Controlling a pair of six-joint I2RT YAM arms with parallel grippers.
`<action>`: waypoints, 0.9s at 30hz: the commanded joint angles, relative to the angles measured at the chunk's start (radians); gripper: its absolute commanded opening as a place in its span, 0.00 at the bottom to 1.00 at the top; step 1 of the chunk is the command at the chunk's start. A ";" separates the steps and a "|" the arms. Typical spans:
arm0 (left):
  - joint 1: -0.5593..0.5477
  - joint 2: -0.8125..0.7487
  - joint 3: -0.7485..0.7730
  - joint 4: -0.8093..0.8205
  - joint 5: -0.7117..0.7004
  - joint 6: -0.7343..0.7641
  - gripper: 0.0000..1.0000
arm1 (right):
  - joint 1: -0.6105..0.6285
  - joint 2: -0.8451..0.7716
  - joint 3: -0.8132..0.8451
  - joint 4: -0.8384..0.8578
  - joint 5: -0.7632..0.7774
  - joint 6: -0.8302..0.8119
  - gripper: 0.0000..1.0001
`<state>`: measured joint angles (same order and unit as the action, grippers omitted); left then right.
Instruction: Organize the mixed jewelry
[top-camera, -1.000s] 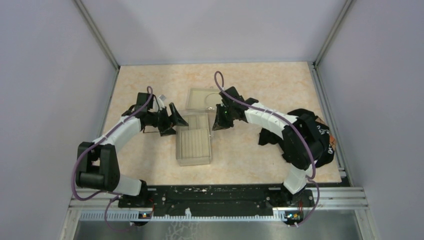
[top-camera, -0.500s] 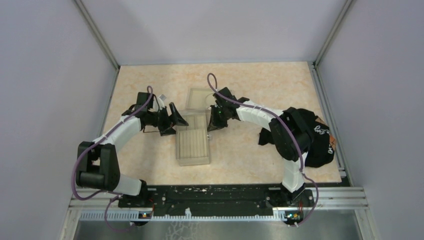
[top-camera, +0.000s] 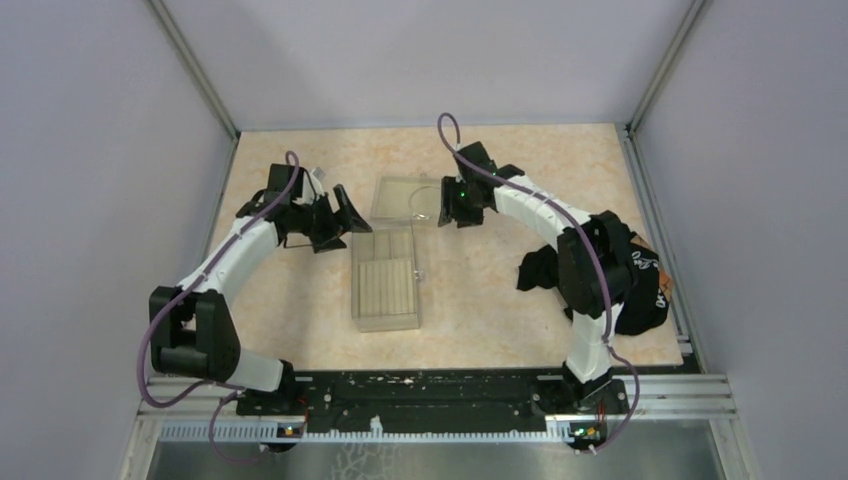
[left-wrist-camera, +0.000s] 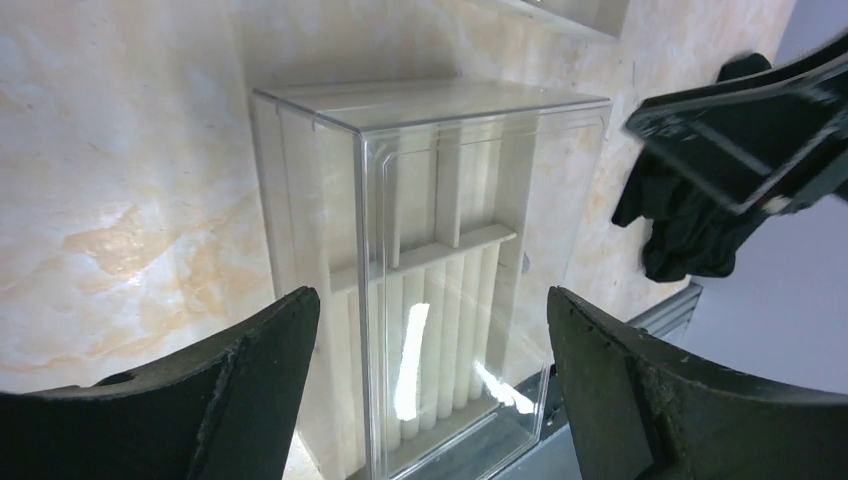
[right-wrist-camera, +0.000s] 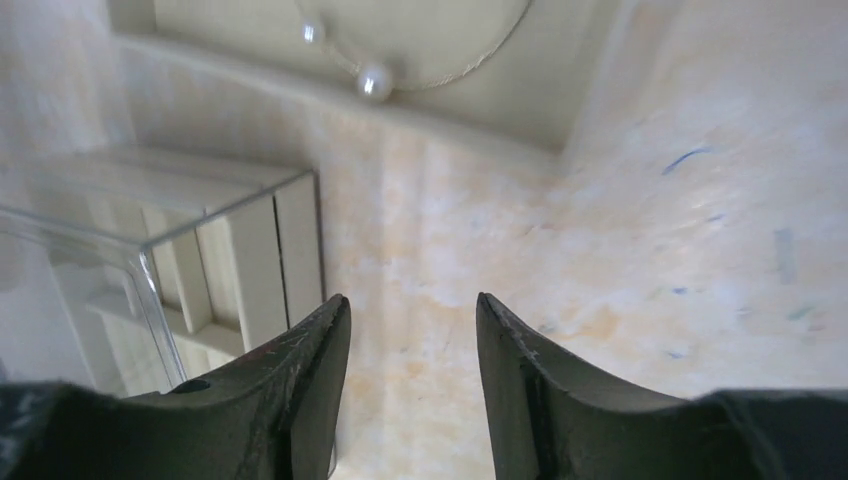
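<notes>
A thin silver wire hoop (right-wrist-camera: 470, 62) with two pearl-like beads (right-wrist-camera: 375, 82) lies in the shallow clear tray (top-camera: 400, 192) at the back; it also shows in the top view (top-camera: 427, 204). A clear ribbed compartment tray (top-camera: 387, 282) lies nearer the arms and fills the left wrist view (left-wrist-camera: 440, 230). My right gripper (top-camera: 452, 206) is open and empty above bare table just beside the shallow tray, jaws a moderate gap apart (right-wrist-camera: 412, 335). My left gripper (top-camera: 338, 214) is wide open and empty, left of the trays, facing the ribbed tray (left-wrist-camera: 432, 300). No tiny metal bits show clearly.
A black cloth (top-camera: 625, 280) is heaped at the right edge of the table, also in the left wrist view (left-wrist-camera: 690, 225). Grey walls enclose the beige table (top-camera: 500, 300). A black rail (top-camera: 420, 388) runs along the near edge.
My right gripper has moved away from the ribbed tray's far corner, back and to the right beside the shallow tray. My left gripper has shifted slightly farther back. The left stays open; the right, nearly closed before, is opening.
</notes>
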<state>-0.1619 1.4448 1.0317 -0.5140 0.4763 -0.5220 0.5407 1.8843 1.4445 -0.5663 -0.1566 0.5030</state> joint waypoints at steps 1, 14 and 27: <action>-0.005 -0.045 0.045 -0.059 -0.092 0.015 0.90 | -0.031 0.005 0.172 -0.080 0.177 -0.091 0.50; -0.005 -0.075 0.054 -0.066 -0.113 0.016 0.90 | -0.042 0.495 0.918 -0.301 0.364 -0.548 0.58; -0.005 -0.052 0.048 -0.099 -0.107 0.004 0.89 | -0.065 0.575 0.880 -0.102 0.276 -0.788 0.71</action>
<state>-0.1619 1.3895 1.0718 -0.5877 0.3660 -0.5125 0.4988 2.4298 2.2669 -0.7010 0.1589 -0.2142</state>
